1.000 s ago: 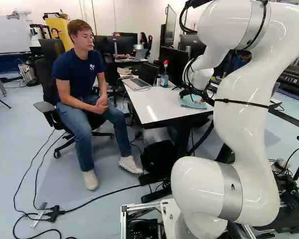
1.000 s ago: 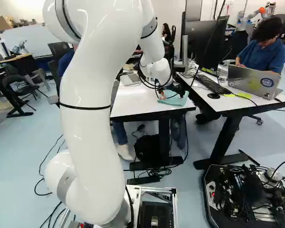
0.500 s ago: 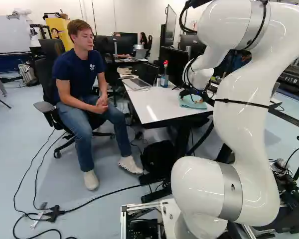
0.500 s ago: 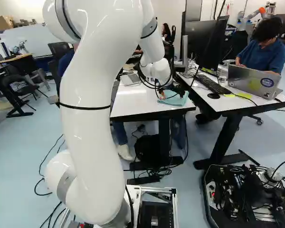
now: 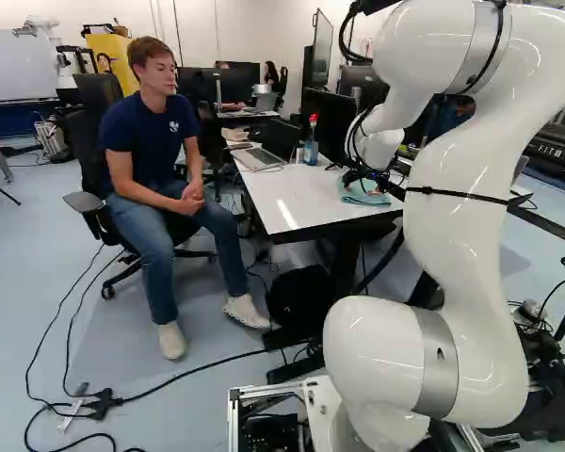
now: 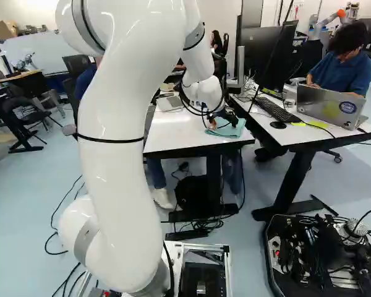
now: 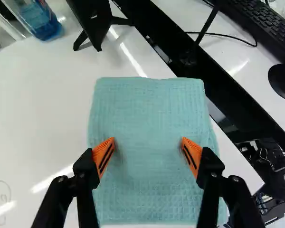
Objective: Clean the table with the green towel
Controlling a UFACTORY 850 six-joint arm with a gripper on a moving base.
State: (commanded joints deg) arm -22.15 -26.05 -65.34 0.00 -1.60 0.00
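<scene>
In the right base view my gripper (image 6: 216, 122) is low over the green towel (image 6: 236, 128), near the table's corner. The towel (image 7: 147, 107) lies spread flat on the white table (image 7: 33, 118) in the wrist view. Above its middle my gripper (image 7: 148, 141) stands open, with a wide stretch of cloth between the orange pads. Both fingertips are at or just over the cloth; whether they press on it I cannot tell. Faint drawn marks (image 7: 0, 194) show on the tabletop, beside the towel.
Ahead of the towel are a monitor's foot (image 7: 97, 28) and a bottle of blue liquid (image 7: 40, 21). A gap separates this table from another with a keyboard (image 7: 263, 28) and mouse (image 7: 282, 80). A laptop (image 5: 261, 155) sits farther along; another robot (image 6: 324, 21) stands behind.
In the right base view the gripper's fingers have drawn somewhat closer together over the towel. The arm has barely shifted, and the towel and base look unmoved.
</scene>
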